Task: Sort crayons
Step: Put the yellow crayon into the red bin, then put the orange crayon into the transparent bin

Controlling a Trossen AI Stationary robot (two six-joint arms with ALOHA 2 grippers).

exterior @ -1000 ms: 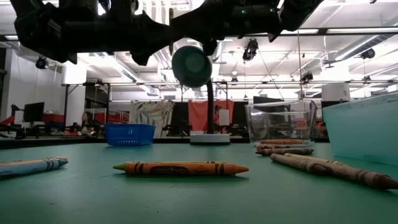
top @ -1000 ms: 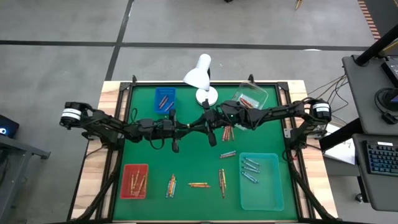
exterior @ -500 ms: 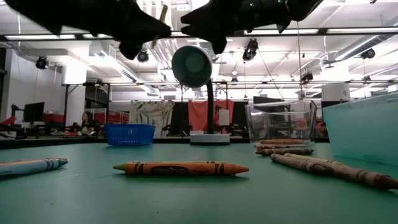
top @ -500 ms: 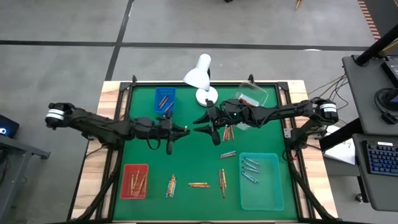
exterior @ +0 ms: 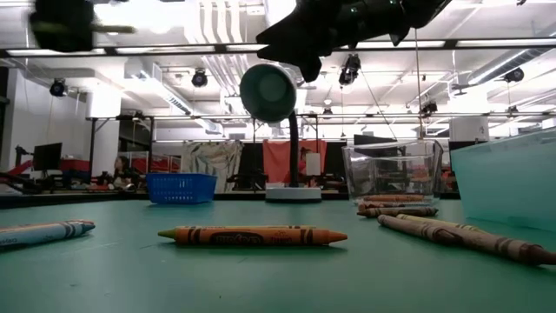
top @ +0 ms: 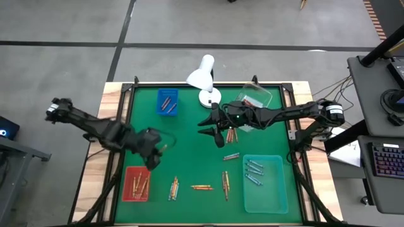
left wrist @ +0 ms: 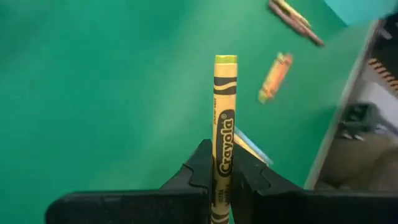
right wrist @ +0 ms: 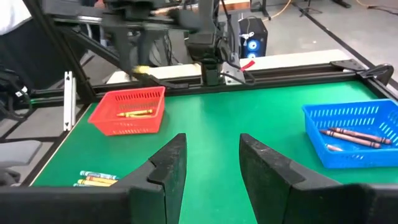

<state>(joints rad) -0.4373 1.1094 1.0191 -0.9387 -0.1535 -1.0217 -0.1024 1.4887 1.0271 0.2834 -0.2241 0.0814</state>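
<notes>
My left gripper (top: 154, 156) is above the table's near left part, just beyond the red tray (top: 137, 183), and is shut on a yellow crayon (left wrist: 224, 112). My right gripper (top: 203, 124) is open and empty above the table's middle; it also shows in its own wrist view (right wrist: 208, 163). Loose crayons lie flat on the green mat: a bunch (top: 173, 188), an orange one (top: 202, 187), a brown pair (top: 225, 184), a grey one (top: 231, 156) and several near the clear container (top: 231, 134). My left gripper pinches the yellow crayon between its two fingers around the crayon's middle. The crayon lies across the fingers and sticks out sideways from them. The crayon is lifted clear of the table.
A blue tray (top: 166, 102) with crayons stands at the far left. A white lamp (top: 203, 79) and a clear container (top: 254, 98) stand at the far edge. A teal tray (top: 265, 183) with light crayons stands at the near right. The red tray holds several crayons.
My left gripper has gone from the table's middle, close to my right gripper, toward the near left and the red tray. It has carried the yellow crayon along, clear of the table.
</notes>
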